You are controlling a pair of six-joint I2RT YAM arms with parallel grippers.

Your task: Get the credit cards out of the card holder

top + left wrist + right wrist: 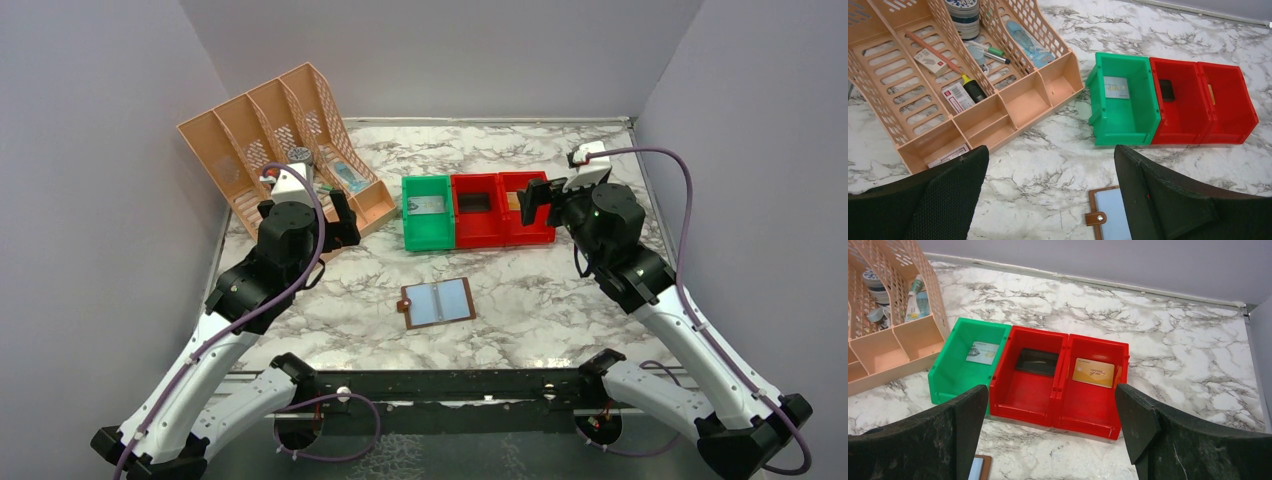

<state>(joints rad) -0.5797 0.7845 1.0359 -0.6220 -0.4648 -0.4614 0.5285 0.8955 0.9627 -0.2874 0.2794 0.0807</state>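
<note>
The marble worktop (560, 300) carries a peach desk organizer (225, 150) at far left. In the top view the left hand (345, 220) hangs just beside the near end of the organizer. The right hand (538, 200) hangs at the right end of the bin row. Both hands are wide open and hold nothing; each wrist view shows its two black fingers far apart over the worktop.

A green bin (412, 232) and two red bins (500, 236) stand touching in one row at the middle far side.

The card holder (438, 302) lies open flat near the middle, well apart from the bins. Its pale grey-blue inside faces up and its snap tab (405, 303) points left. Only the top view shows it whole; each wrist view catches a corner of it.

A pale card (1116, 87) lies in the green bin and a black card (1036, 361) in the middle bin. A gold card (1093, 372) leans in the right bin; its face shows in the right wrist view and partly in the top view.

The print on the pale and gold cards is too small to read. The left wrist view alone shows pens and a small white-and-red box (958, 97) in the organizer; its label is not readable.
</note>
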